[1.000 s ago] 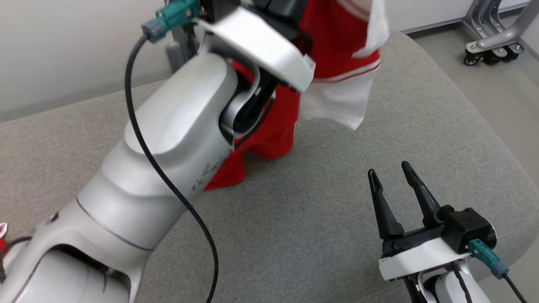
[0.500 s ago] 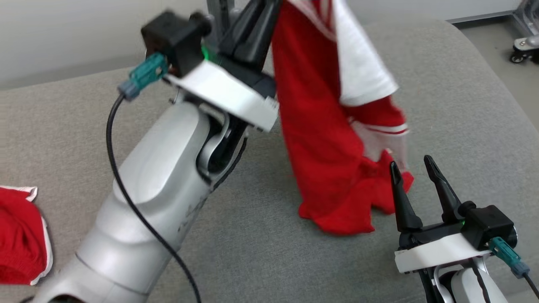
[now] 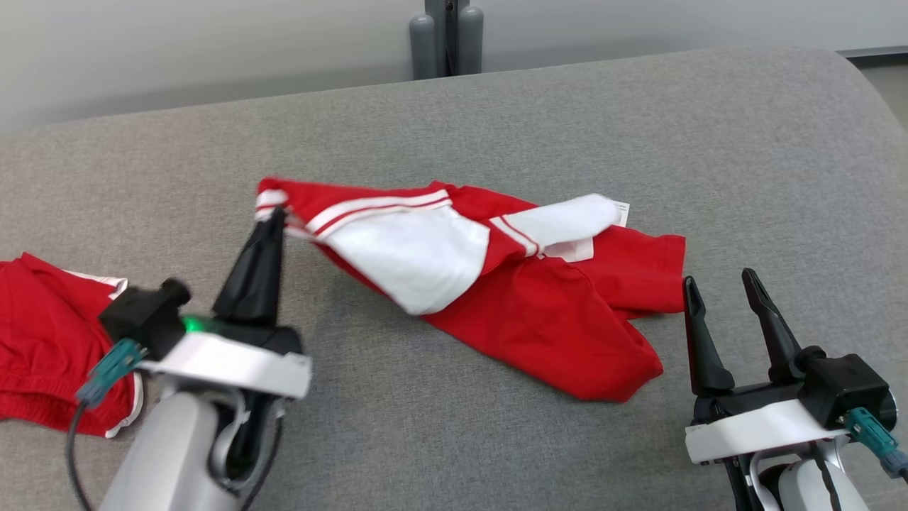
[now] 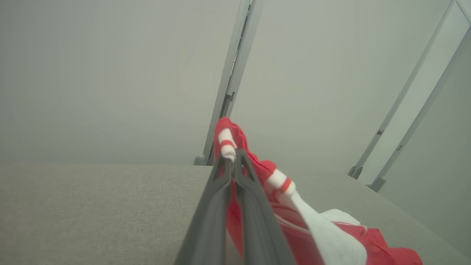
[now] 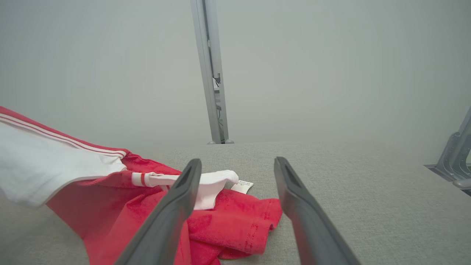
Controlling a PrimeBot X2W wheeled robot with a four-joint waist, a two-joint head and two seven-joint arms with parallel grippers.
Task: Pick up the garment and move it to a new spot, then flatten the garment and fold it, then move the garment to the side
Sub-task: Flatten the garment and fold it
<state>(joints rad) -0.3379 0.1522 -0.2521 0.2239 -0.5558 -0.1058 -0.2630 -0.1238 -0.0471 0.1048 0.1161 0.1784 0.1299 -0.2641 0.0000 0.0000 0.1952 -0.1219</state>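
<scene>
Garment point(image 3: 539, 312), now dropped crumpled onto grey woven cushion point(image 3: 638, 128), pinched by left tool point(image 3: 275, 215); right tool point(image 3: 718, 278) splayed.

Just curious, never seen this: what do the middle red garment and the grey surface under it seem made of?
The garment: soft matte knit cloth, perhaps cotton; it drapes and creases, with stitched hems. The surface: matte grey woven fabric, fine weave showing; likely padded, judging by its rounded edge.
</scene>
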